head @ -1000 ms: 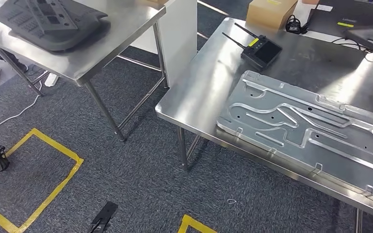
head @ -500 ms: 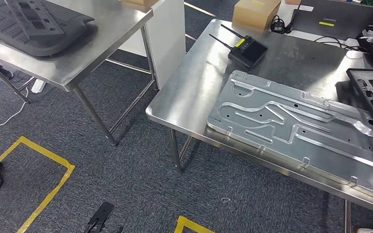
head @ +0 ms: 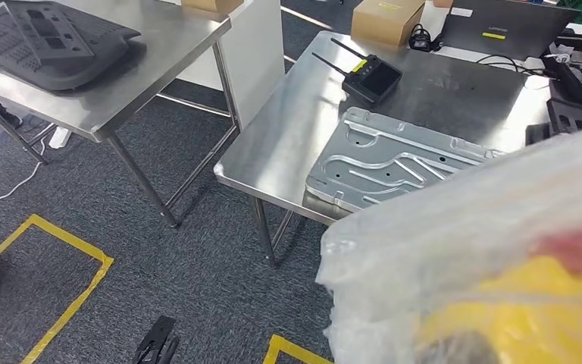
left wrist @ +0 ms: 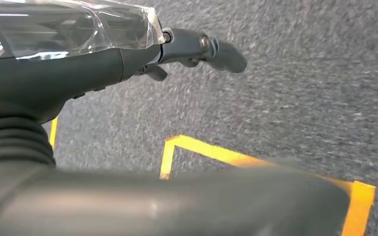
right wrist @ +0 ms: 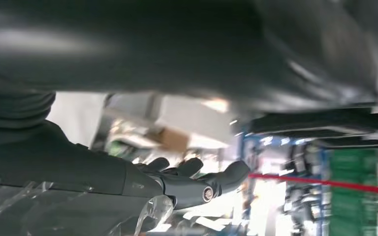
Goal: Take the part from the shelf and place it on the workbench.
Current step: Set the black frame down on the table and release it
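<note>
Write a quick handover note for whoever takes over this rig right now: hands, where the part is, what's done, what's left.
Left hand: over the floor, touching nothing.
Right hand: nothing seen in its fingers.
Part: where it is cannot be told; my own plastic-covered arm is close to the head camera, over the near right of the workbench.
On the bench: a stamped metal panel, a black remote, a cardboard box.
Done: whether the part is off the shelf cannot be told.
Left: get it onto the workbench, if it is not there yet.
</note>
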